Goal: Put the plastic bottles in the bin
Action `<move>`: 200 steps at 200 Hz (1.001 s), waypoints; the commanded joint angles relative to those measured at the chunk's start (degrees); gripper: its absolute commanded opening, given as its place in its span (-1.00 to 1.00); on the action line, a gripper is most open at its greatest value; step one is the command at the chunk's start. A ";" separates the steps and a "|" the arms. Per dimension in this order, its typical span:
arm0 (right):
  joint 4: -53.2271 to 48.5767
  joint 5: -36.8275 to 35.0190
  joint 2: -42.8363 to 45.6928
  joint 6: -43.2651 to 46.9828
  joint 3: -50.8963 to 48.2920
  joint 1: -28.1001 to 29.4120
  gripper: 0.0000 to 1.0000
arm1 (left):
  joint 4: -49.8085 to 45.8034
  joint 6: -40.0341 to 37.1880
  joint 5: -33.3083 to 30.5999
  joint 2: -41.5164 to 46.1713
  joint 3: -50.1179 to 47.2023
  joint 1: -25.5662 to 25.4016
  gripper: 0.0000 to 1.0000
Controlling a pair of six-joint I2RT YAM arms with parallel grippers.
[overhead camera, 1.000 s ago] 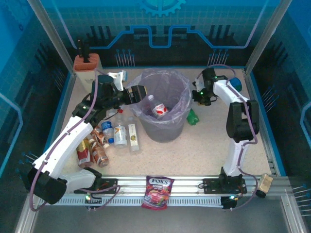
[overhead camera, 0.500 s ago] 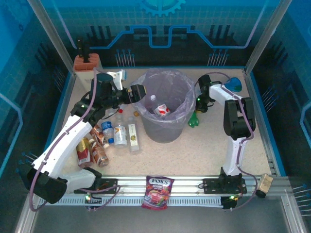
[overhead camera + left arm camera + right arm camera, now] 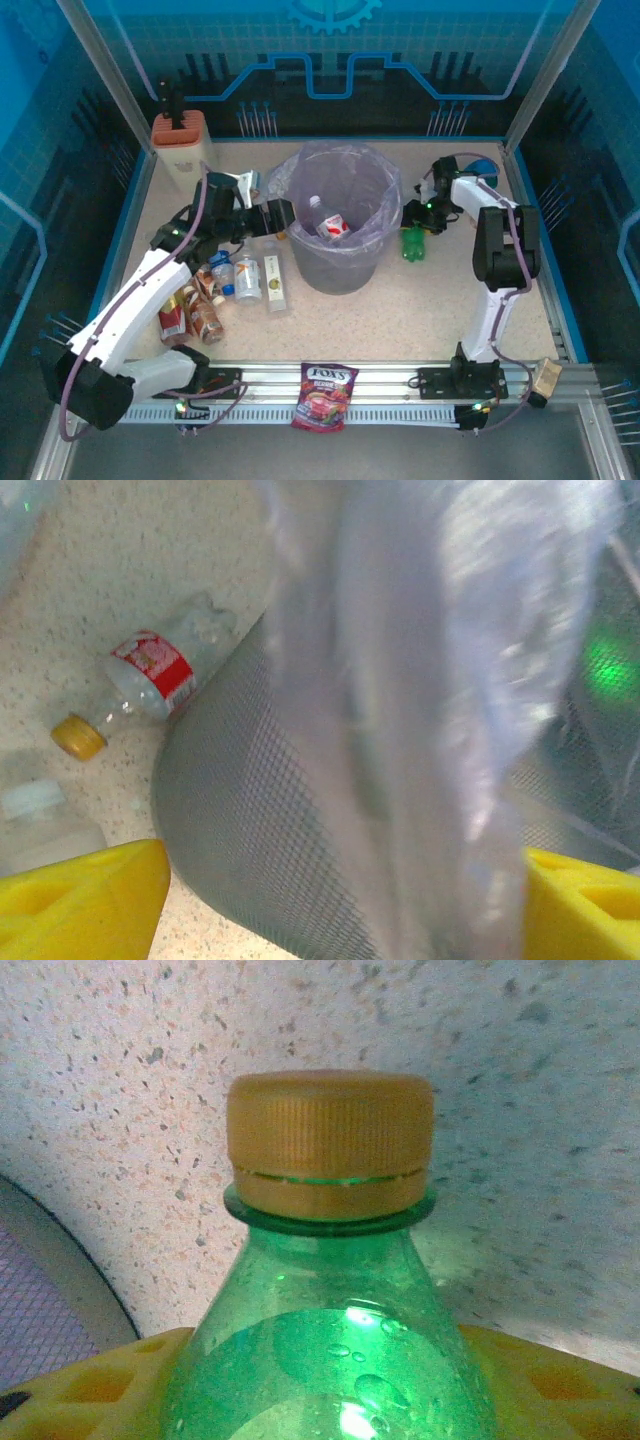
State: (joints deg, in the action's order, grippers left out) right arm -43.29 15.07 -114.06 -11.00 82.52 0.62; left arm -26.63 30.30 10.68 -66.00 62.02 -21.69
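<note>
A: Bin contents?

B: Bin (image 3: pixel 340 265) is lined with a purplish bag. One bottle with a red-and-white label (image 3: pixel 330 226) lies inside, at the bottom.

A: Other bottles?

B: Green bottle (image 3: pixel 413 243) is on the table just right of the bin. On the right wrist view it (image 3: pixel 330 1360) sits between the yellow fingers (image 3: pixel 100 1380), orange cap (image 3: pixel 330 1140) pointing away. A loose pile of bottles (image 3: pixel 235 285) lies left of the bin, clear ones nearer it, brown and red ones further out. One with a red label and yellow cap (image 3: pixel 150 680) lies against the bin wall (image 3: pixel 250 810).

A: Claws?

B: Left gripper (image 3: pixel 280 215) is at the bin's left wall, fingers wide apart and holding nothing. Its wrist view has bag and mesh wall between the fingers (image 3: pixel 90 900). Right gripper (image 3: pixel 415 218) straddles the green bottle; the pads press on it.

A: Room to move?

B: Open table in front of the bin and to its near right. The left side is crowded by the pile.

A: Anything else?

B: Beige block (image 3: pixel 182 140) stands far left behind the bin. A blue cup (image 3: pixel 483 170) is far right, behind the right arm. A candy bag (image 3: pixel 323 395) lies on the rail well in front of the bin.
</note>
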 commanded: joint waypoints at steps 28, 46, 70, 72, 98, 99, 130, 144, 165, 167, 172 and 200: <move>-4.67 5.18 11.79 1.33 0.04 -6.04 -0.06 | 4.18 1.87 3.20 -2.69 -0.08 0.08 0.64; -6.66 8.16 16.65 1.17 1.14 -8.98 -0.08 | 4.67 1.78 3.84 -3.84 0.21 -0.05 0.64; -7.15 13.60 23.86 -1.21 2.64 -12.77 -0.11 | 4.75 1.42 3.67 -4.81 0.62 -0.26 0.63; -7.16 13.85 24.52 -1.43 2.77 -13.00 -0.11 | 4.68 1.31 3.70 -4.90 0.68 -0.28 0.63; -8.67 16.49 30.29 -3.60 7.39 -14.14 -0.15 | 4.41 0.60 3.66 -5.87 1.47 -0.50 0.63; -8.79 16.57 30.52 -3.72 7.52 -14.15 -0.15 | 4.40 0.57 3.70 -5.88 1.50 -0.52 0.63; -6.86 19.10 36.02 -8.02 11.77 -11.86 -0.14 | 4.15 -0.24 3.75 -7.33 2.47 -1.27 0.63; -6.11 19.28 37.35 -9.77 14.47 -10.09 -0.14 | 4.28 -0.50 3.74 -7.90 2.78 -1.71 0.63; -6.54 19.01 37.55 -10.82 18.99 -6.71 -0.15 | 4.31 -0.77 3.42 -8.34 3.11 -2.21 0.63; -6.59 19.03 37.50 -10.93 19.43 -6.30 -0.15 | 4.31 -0.77 3.39 -8.35 3.11 -2.23 0.63; -6.69 19.02 37.33 -11.04 20.45 -5.36 -0.15 | 4.31 -0.77 3.35 -8.40 3.24 -2.36 0.63; -8.22 16.66 35.70 -10.26 25.51 0.65 -0.16 | 4.00 -1.04 3.00 -8.54 3.80 -2.83 0.63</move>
State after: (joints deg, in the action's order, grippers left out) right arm -49.67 32.34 -77.08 -20.58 103.83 -3.16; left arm -21.76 31.11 13.32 -74.02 64.03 -23.55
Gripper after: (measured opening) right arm 0.586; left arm 0.817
